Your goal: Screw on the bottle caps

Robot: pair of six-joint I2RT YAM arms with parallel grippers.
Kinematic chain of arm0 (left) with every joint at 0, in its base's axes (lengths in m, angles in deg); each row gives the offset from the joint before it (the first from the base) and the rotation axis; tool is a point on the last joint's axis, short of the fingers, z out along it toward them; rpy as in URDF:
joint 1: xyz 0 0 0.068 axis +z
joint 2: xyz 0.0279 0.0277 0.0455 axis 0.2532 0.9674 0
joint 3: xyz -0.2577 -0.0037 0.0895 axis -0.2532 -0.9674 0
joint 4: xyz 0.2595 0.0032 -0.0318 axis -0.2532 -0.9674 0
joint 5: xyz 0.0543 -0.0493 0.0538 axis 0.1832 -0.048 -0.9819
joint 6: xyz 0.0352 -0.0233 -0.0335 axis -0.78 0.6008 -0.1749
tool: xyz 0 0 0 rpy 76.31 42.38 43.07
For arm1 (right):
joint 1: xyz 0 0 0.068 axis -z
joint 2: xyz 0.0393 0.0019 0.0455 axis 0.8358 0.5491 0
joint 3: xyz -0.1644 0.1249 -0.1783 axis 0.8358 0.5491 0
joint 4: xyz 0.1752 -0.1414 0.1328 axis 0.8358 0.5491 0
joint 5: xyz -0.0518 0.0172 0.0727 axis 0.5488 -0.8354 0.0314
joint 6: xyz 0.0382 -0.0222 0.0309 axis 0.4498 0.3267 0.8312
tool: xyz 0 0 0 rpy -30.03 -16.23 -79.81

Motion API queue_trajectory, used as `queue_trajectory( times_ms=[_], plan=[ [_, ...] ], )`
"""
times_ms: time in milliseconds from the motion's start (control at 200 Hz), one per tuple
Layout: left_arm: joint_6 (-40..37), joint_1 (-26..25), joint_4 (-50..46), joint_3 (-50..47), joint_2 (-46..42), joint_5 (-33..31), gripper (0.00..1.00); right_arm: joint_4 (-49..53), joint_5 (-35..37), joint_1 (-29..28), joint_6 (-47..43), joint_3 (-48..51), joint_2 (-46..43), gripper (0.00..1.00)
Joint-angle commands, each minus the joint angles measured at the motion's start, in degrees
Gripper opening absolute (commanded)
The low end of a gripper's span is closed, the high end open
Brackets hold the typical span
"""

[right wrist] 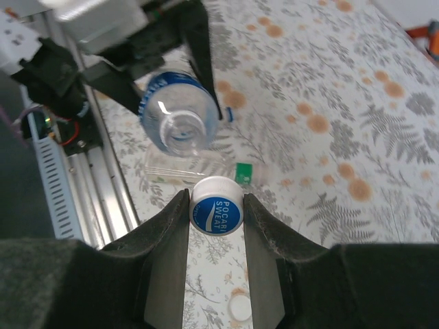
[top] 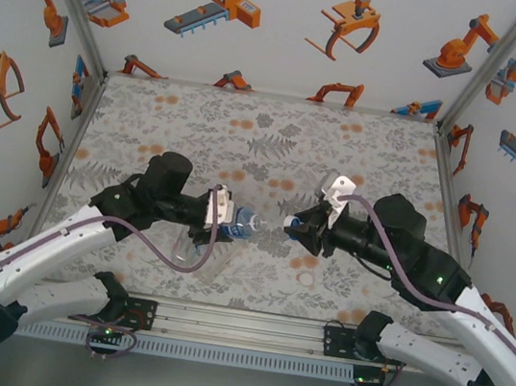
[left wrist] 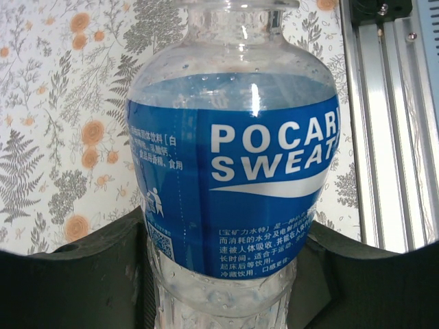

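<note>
While the right gripper (right wrist: 216,203) pinches a white cap with a blue top (right wrist: 216,209) tight between its two fingers, that cap is the closest thing to the right wrist camera, and it is not on a bottle yet. A little farther off, at about 11 o'clock from the cap, is the open mouth of the blue-label bottle (right wrist: 180,130), up in the air and tipped on its side. The left gripper (left wrist: 223,236) squeezes that bottle around its belly, one finger on each side. Cap and mouth are near but apart, and they do not line up. If the cap goes straight ahead, I think it could bump the rim and sit crooked, and then it would not screw on. The bottle looks thin, so a hard push might dent it or make it slip in the fingers. If it turns with the cap, the cap will not get tight. The cap could also pop out and fall. Down on the table (right wrist: 329,82), past the mouth, lie a clear bottle (right wrist: 180,173) and, at 1 o'clock from the held cap, a green cap (right wrist: 245,173); a dropped cap might roll among them.
</note>
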Motion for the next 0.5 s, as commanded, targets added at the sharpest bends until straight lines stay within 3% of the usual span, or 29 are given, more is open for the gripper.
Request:
queue_trajectory(
  times_ms=[0,496],
  plan=[
    [-3.6,-0.6,-1.0,2.3,0.8,3.3,0.00,-0.9,-9.9,0.0,-4.6,-1.4,1.1,0.12],
    [-2.4,-0.8,-1.0,3.7,2.7,5.1,0.00,-5.2,-6.8,0.0,-6.2,-2.0,5.7,0.05]
  ],
)
